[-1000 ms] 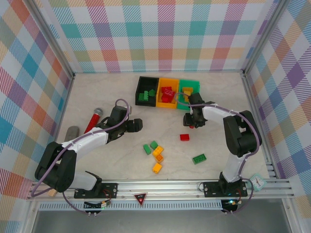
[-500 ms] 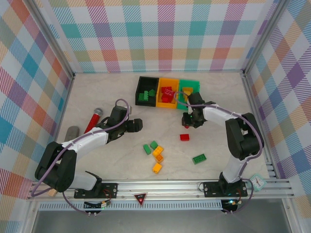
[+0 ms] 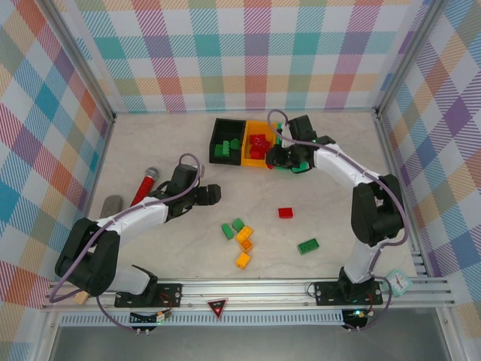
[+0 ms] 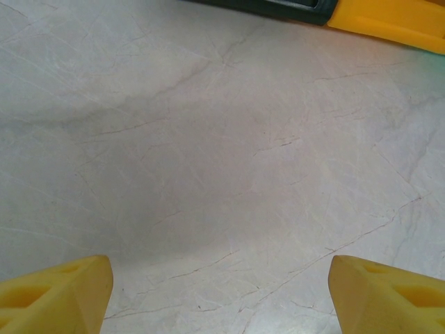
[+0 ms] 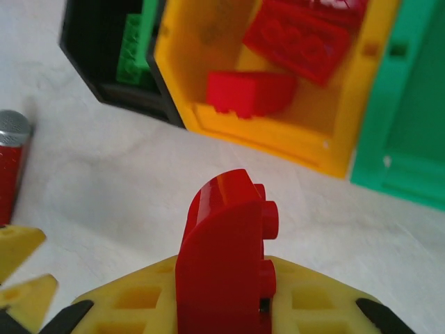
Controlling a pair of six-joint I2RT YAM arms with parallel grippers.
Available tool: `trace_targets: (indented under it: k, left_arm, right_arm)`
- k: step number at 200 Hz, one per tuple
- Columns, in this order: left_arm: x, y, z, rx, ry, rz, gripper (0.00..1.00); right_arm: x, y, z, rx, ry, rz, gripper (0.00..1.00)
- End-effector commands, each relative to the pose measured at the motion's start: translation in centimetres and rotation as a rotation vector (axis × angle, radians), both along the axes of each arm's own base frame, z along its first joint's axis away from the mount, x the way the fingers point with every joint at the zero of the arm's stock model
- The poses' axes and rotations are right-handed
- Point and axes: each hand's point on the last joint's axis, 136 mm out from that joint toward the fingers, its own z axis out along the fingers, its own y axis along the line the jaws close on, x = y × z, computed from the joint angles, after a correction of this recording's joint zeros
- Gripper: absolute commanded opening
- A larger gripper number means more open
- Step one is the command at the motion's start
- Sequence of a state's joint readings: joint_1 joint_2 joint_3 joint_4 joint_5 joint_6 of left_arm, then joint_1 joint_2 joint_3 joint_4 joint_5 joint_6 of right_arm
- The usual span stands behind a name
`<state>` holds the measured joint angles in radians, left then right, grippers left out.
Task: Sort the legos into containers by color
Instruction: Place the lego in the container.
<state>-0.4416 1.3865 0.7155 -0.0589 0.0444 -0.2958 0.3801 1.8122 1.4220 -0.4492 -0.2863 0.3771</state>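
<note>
Small red curved studded plastic lego (image 5: 226, 257) sits upright, pinched between the yellow fingers of the right gripper (image 5: 224, 306), which is clamped on it. The gripper (image 3: 275, 159) is just at the near edge of the orange open plastic bin (image 3: 259, 125), the middle one of three joined bins. A second ago it was lower, over the bare table in front of the green plastic bin (image 3: 299, 128), closing on this red piece; since then it has moved up and left toward the orange bin. That bin holds other red bricks (image 5: 295, 42). The black plastic bin (image 3: 214, 135) holds green bricks.

Loose on the marbled table (image 3: 150, 150), unchanged: a red brick (image 3: 285, 213), a green brick (image 3: 307, 245), and a cluster of green and orange bricks (image 3: 240, 239).

Left gripper (image 3: 213, 193) has not moved; its jaws are spread wide and empty over bare table. The red-and-grey microphone-like stick (image 3: 145, 186) and grey cylinder (image 3: 111, 204) lie by the left arm, same as before.
</note>
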Motion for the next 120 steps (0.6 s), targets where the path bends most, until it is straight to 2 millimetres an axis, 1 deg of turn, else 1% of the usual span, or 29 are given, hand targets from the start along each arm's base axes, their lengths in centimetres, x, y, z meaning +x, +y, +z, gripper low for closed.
trace_targets:
  k: [1,3,5,15,20,37,47,49,50,52,59,62,73,81,104,120]
  left_arm:
    - [0.1,0.0,-0.2,-0.014,-0.006,0.003,0.81]
    - [0.2,0.0,-0.2,-0.014,-0.006,0.004,0.81]
    - [0.2,0.1,-0.2,-0.013,-0.006,0.004,0.81]
    - [0.2,0.1,-0.1,-0.014,-0.006,0.005,0.81]
    - [0.2,0.0,-0.1,-0.016,-0.005,0.003,0.81]
    - [0.1,0.0,-0.2,-0.014,-0.004,0.003,0.81]
    - [0.2,0.1,-0.3,-0.011,-0.004,0.005,0.81]
    - [0.2,0.1,-0.3,-0.01,-0.004,0.006,0.81]
    - [0.2,0.1,-0.4,-0.009,-0.002,0.006,0.81]
    - [0.2,0.1,-0.4,-0.01,-0.002,0.006,0.81]
    - [0.2,0.0,-0.4,-0.011,0.002,0.003,0.81]
    - [0.2,-0.1,-0.4,-0.012,0.004,0.001,0.81]
    - [0.2,-0.2,-0.5,-0.018,0.007,-0.005,0.81]
    - [0.2,-0.2,-0.4,-0.021,0.006,-0.004,0.81]
    - [0.2,-0.2,-0.2,-0.023,0.001,-0.005,0.81]
    - [0.1,-0.2,-0.2,-0.023,0.002,-0.007,0.81]
  right_arm:
    - [1.8,1.5,0.3,0.025,-0.001,0.019,0.18]
    - [2.1,1.6,0.7,0.026,-0.01,0.021,0.19]
    - [2.3,1.6,0.4,0.019,-0.005,0.021,0.19]
    - [3.5,1.9,0.6,-0.005,-0.016,0.024,0.19]
    - [4.2,1.7,0.3,-0.026,-0.019,0.017,0.19]
    - [6.1,1.9,0.4,-0.051,-0.051,0.008,0.21]
    - [7.0,2.0,0.1,-0.066,-0.046,0.003,0.24]
    - [7.3,2.2,0.4,-0.064,-0.055,0.004,0.25]
    - [7.2,2.2,0.0,-0.068,-0.047,0.006,0.26]
    - [7.6,2.3,0.5,-0.065,-0.058,0.006,0.27]
    - [8.0,2.5,0.2,-0.07,-0.047,0.012,0.31]
    - [8.3,2.7,0.4,-0.068,-0.049,0.014,0.34]
    - [8.6,2.8,0.2,-0.074,-0.031,0.015,0.44]
    - [8.7,3.0,0.2,-0.07,-0.031,0.017,0.47]
    - [8.3,3.0,0.5,-0.065,-0.04,0.017,0.49]
    - [7.6,2.8,0.2,-0.069,-0.04,0.02,0.5]
